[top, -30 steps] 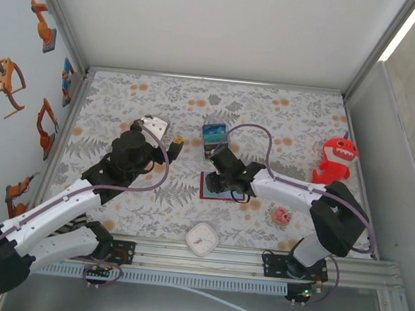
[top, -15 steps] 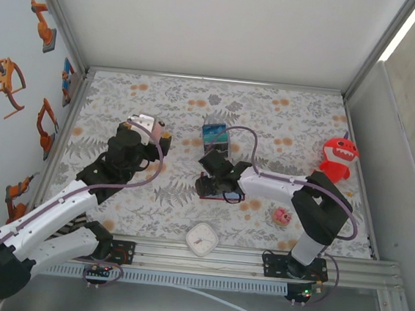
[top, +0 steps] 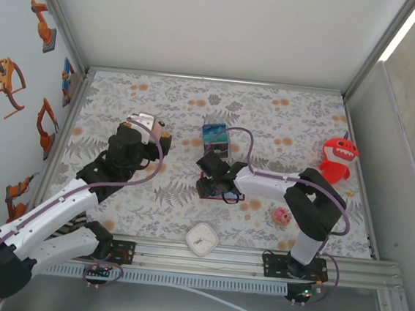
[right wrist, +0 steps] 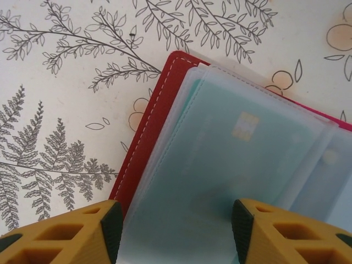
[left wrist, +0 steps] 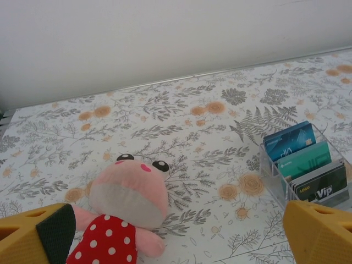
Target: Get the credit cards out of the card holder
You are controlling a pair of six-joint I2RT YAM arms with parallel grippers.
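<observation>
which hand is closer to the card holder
Right. The right hand hovers over the open card holder; the left hand is well off to its left, by a plush toy.

floral table (top: 285, 111) w/ card holder (right wrist: 149, 132), card box (top: 214, 135), shark toy (top: 337, 159), clock (top: 202, 239).

Grey-and-orange floral printed table cover (top: 284, 119) lay under everything. Red plush shark with white teeth (top: 337, 159) stood upright near right edge. Small pink toy figure (top: 282, 216) lay nearer front, well apart from shark. White square clock (top: 202, 239) sat at front edge, centre. Clear plastic slotted box (top: 215, 136) stood mid-table. Pink plush doll in red white-dotted dress (left wrist: 129, 203) lay at left. Orange robot-arm stickers (top: 9, 81) dotted left wall.
</observation>
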